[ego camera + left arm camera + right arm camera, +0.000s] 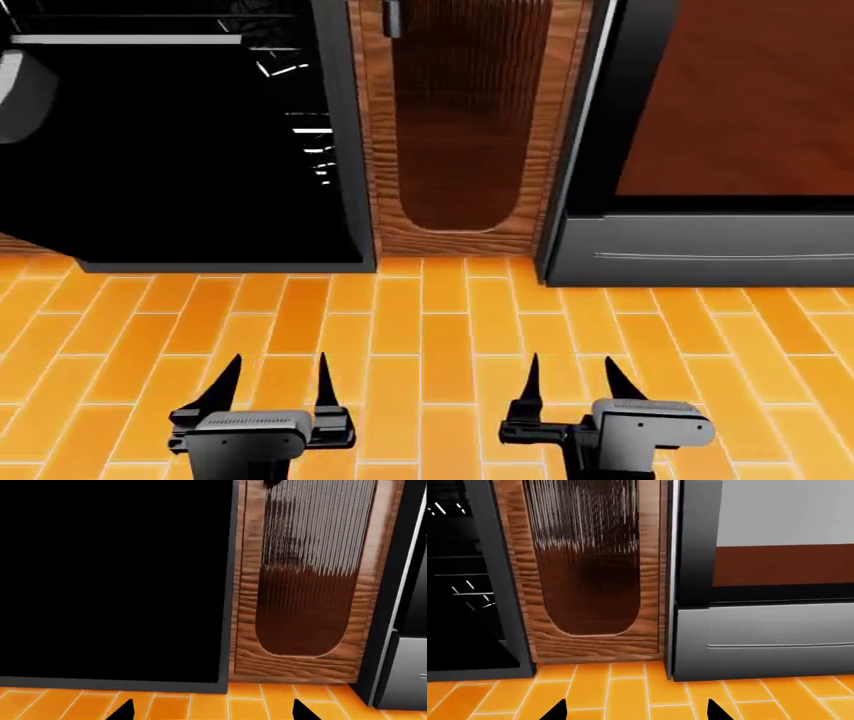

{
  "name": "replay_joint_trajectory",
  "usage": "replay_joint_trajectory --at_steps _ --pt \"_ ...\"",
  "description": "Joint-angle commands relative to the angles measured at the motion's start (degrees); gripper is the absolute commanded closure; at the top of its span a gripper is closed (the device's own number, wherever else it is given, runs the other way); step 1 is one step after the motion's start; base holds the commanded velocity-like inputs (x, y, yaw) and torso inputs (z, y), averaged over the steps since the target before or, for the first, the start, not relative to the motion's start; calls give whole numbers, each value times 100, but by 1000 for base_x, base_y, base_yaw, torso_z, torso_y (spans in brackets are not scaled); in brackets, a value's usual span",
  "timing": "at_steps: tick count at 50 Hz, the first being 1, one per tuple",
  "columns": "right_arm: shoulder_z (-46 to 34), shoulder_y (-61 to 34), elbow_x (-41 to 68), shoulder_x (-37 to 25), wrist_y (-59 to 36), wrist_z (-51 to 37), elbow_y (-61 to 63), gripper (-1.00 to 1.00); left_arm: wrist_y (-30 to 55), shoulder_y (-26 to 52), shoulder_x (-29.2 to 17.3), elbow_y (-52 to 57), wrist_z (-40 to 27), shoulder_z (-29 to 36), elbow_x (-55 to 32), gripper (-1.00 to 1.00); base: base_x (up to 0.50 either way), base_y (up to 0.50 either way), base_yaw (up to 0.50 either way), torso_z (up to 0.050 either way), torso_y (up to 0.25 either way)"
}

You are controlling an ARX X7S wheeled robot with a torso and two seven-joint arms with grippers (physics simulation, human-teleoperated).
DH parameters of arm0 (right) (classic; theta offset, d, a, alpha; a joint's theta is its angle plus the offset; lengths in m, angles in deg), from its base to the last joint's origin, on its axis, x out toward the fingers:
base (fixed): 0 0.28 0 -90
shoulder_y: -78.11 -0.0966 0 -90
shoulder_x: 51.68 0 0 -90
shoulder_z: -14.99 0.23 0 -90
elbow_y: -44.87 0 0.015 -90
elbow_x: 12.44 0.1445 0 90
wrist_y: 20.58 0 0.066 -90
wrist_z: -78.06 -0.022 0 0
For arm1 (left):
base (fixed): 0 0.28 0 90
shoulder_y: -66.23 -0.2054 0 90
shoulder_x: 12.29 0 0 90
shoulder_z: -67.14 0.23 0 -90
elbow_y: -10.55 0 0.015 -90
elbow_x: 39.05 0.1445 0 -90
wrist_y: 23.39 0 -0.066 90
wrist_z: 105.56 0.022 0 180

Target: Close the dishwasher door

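The dishwasher is the black appliance at the left of the head view. Its glossy black door (160, 170) carries a silver bar handle (120, 40) near the top. White wire rack glints (310, 130) show beside the panel, so the inside is exposed; how far the door stands open I cannot tell. The black panel fills about the left half of the left wrist view (113, 580). The right wrist view shows the rack (467, 592). My left gripper (274, 385) (211, 711) and right gripper (574, 385) (635, 712) are open and empty, low over the floor, well short of the dishwasher.
A narrow wooden cabinet door (461, 110) stands just right of the dishwasher. Right of it is the oven with a brown glass window (747, 100) and a silver drawer (707, 255). Orange tile floor (427, 330) lies between me and the appliances.
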Motion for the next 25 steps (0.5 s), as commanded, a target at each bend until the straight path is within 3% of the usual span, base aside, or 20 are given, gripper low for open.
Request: replay_joint_trajectory --at_steps 1,25 --pt "-51 -16 1 -25 11 2 -13 -100 -5 17 -15 -24 -21 22 -22 -100 0 500 0 0 0" --pt "-116 -22 37 -70 48 -15 -14 -100 1 30 -59 -20 -69 94 -8 -100 0 500 0 0 0"
